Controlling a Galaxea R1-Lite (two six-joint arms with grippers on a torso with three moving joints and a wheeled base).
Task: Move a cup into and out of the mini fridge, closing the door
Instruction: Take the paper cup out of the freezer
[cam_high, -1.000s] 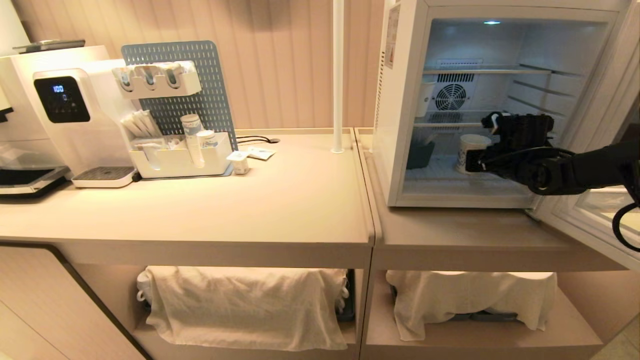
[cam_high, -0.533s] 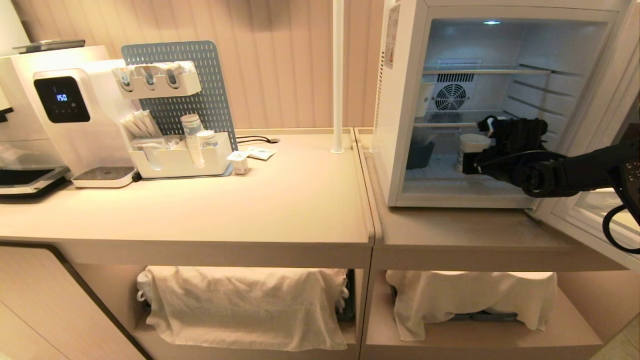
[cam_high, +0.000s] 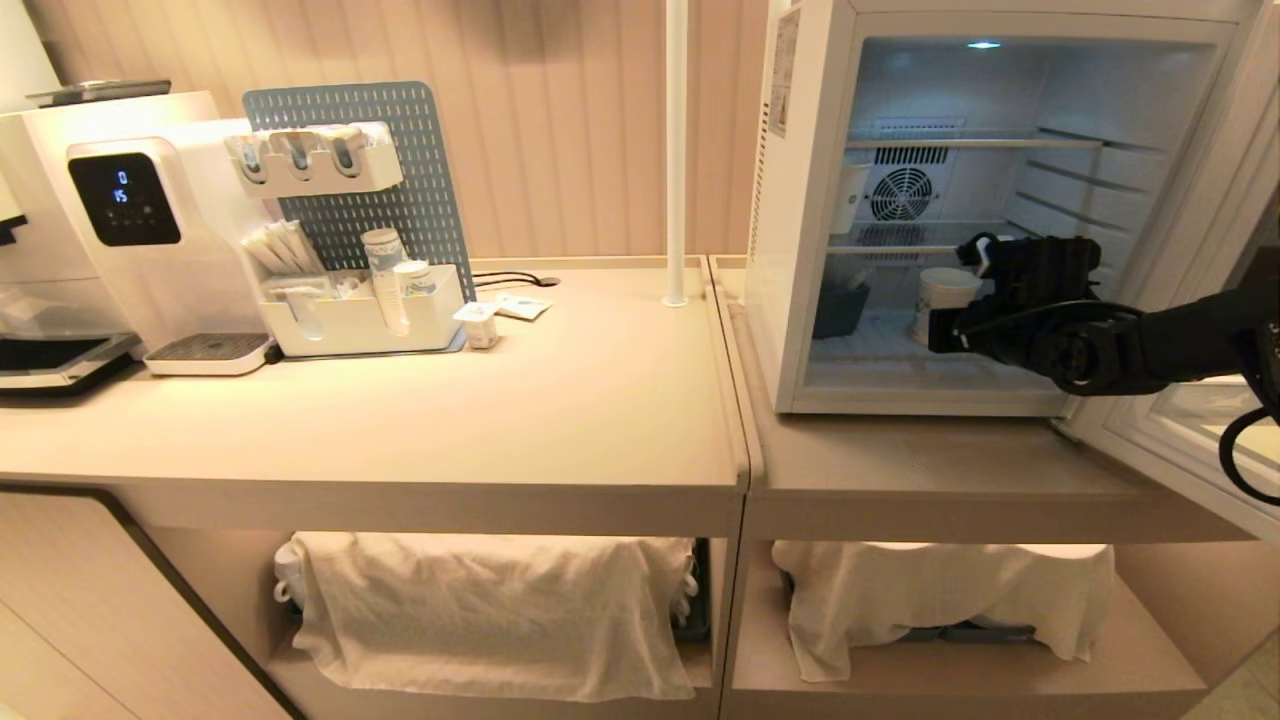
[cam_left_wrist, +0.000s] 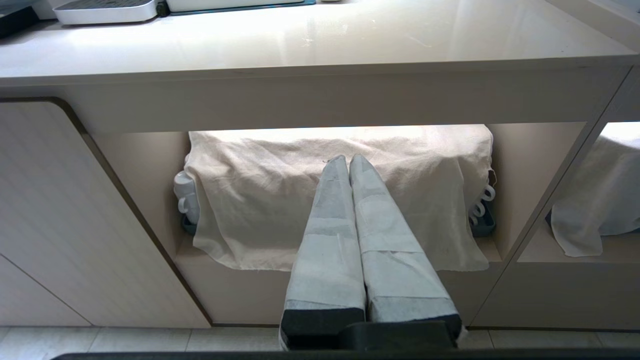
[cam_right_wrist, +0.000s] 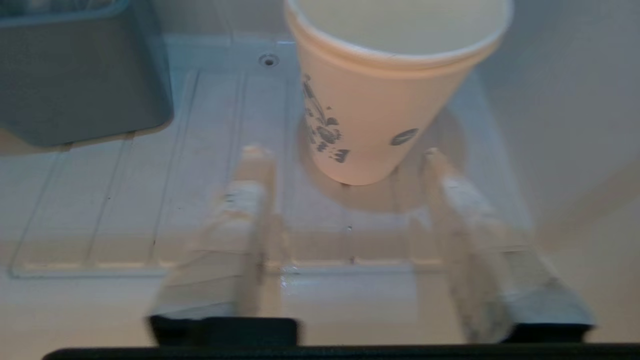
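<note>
Left gripper (cam_left_wrist: 348, 162): taped fingers pressed together, before draped cloth (cam_left_wrist: 260, 200).
Right gripper (cam_right_wrist: 342, 152): padded fingers spread, empty, just short of cup.
Cup (cam_right_wrist: 385, 95): tapered paper, upright on mini fridge (cam_high: 800, 200) ribbed white floor.
Door (cam_high: 1180, 440): swung wide.

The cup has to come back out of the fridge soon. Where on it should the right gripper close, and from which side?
Probably across the cup's tapered wall, about mid-height below the rolled rim, coming level through the mini fridge's open front. It stands upright on the fridge floor, and the right gripper already sits open in front of it, fingers either side of its base. The grey bin stands clear.
</note>
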